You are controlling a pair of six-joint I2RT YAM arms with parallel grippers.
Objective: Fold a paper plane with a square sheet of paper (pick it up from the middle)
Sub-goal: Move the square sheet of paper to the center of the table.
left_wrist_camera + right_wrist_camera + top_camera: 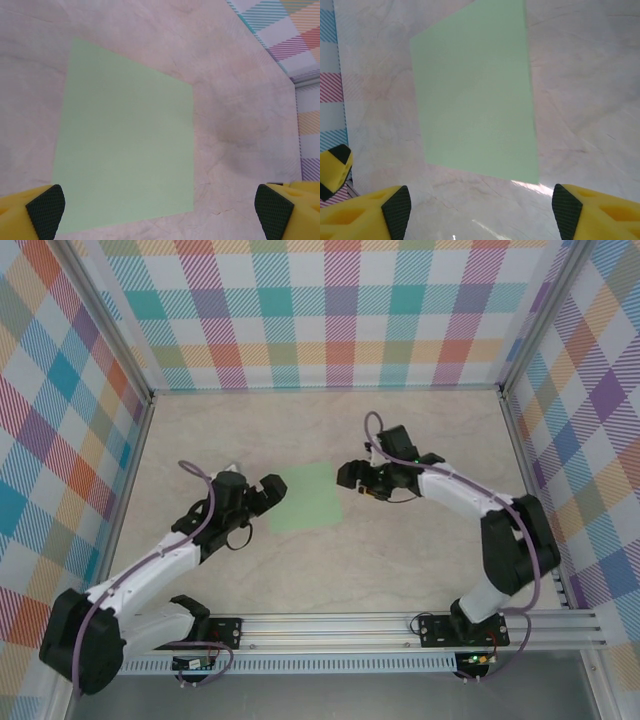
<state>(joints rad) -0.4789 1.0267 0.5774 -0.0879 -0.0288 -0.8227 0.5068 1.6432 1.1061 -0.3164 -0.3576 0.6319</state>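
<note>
The left gripper (270,487) is seen low over the table (420,560), and its jaws are spread wide with nothing between them. In the left wrist view the left gripper (160,212) is framed by 2 yellow fingers with black textured pads (46,210), 1 at each bottom corner. Between them the square sheet of paper (127,145) is laid out flat and uncreased, its near edge reaching down by the pad at the left of that view. That pad is not touching the paper.

Over to the right gripper (346,475): it is held just beside the sheet's far right corner, and its jaws are also parted, with nothing clamped. In the right wrist view the right gripper (480,212) is marked by 2 black pads (397,210) well apart, and bare table is seen between them and the sheet (475,100), which lies a little ahead.

From above, the square sheet of paper (307,498) is found near the middle of the pale marbled table, between the 2 grippers, with all 4 corners down. The table is enclosed by plaid walls (340,310) on 3 sides, and both arms are bolted to an aluminium rail (400,625) at the near edge.
</note>
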